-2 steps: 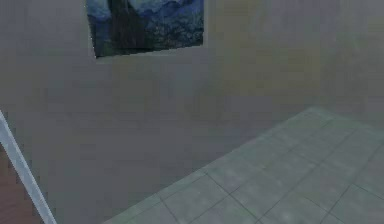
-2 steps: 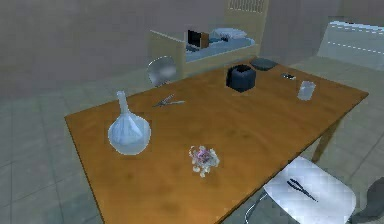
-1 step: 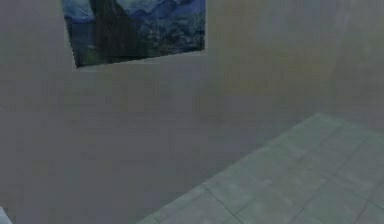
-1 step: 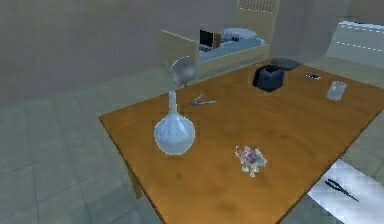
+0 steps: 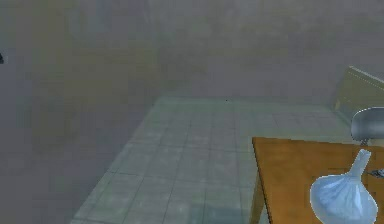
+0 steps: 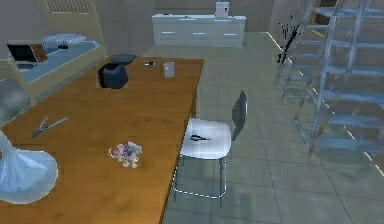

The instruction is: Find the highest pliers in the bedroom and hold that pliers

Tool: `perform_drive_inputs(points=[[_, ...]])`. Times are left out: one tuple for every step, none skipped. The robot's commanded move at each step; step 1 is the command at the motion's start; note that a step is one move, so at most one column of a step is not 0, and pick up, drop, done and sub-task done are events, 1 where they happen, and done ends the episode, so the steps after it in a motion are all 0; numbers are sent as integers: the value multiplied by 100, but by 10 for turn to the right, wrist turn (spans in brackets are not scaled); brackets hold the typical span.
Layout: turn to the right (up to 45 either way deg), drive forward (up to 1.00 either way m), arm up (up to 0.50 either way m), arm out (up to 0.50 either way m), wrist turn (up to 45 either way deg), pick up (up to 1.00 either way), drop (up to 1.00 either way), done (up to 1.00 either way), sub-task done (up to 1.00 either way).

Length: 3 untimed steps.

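Thin grey tool (image 6: 48,126), maybe the pliers, lies flat on the wooden table (image 6: 130,110), toward the arm side view's left, between 1 dark box (image 6: 113,74) and 1 pale blue sack (image 6: 20,172). Can't tell what the claw's doing. 1 white chair (image 6: 212,136) stands at the table's edge.

Grey walls (image 5: 80,70) fill the upper half and left of the frame, above a pale tiled floor (image 5: 190,150) across the middle. At lower right, a wooden table (image 5: 290,172) corner bears a pale blue-white, flask-shaped thing (image 5: 345,196). A grey rounded shape (image 5: 367,122) stands behind it at the right edge.
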Motion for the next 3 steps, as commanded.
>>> perform_drive_inputs(points=[[60, 0, 0, 0, 0, 0, 0, 0, 0], [0, 100, 0, 0, 0, 0, 0, 0, 0], [60, 0, 0, 0, 0, 0, 0, 0, 0]])
